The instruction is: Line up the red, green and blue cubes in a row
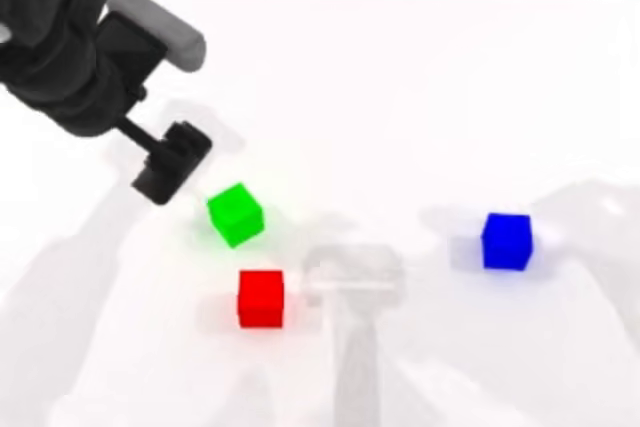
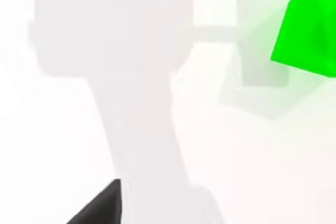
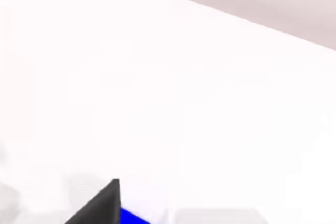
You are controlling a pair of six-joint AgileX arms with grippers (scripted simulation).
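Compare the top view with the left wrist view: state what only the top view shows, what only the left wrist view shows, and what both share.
Only the top view shows the small bright red cube, the small bright blue cube and the black left gripper hanging just up and left of the green one. Only the left wrist view shows a close-up with a dark finger tip at its edge. Both share the small bright green cube and the white table.
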